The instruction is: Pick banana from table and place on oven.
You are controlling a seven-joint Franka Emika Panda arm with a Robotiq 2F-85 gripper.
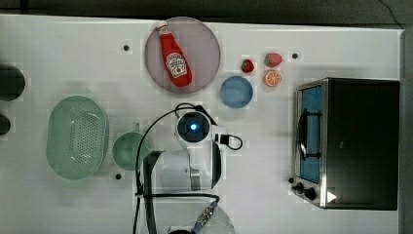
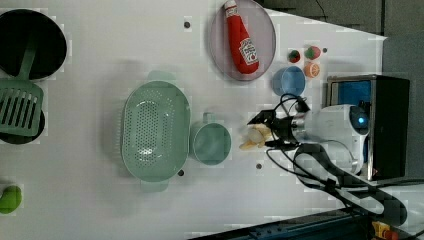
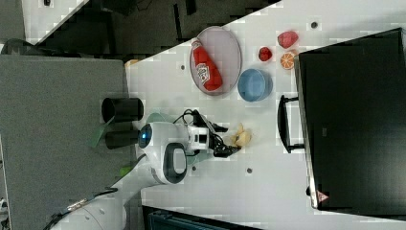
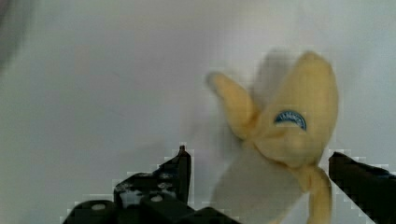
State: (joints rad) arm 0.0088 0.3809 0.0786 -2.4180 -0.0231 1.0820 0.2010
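Black jaws stand released, straddling the half-peeled pale yellow toy banana, which lies on the white flat worktop just beside the mint-green round cup. Farther off, toward the left view's right, stands the boxy black-topped silver toaster oven.

Between my matt black fingers, spread wide, the banana looks soft, a dull plush peel with a glossy blue sticker. Under it the table is smooth matt white. Beyond the banana, the oven has a dark satin top, brushed silver metal frame and shiny blue-tinted glass. My arm's shell is glossy white plastic.
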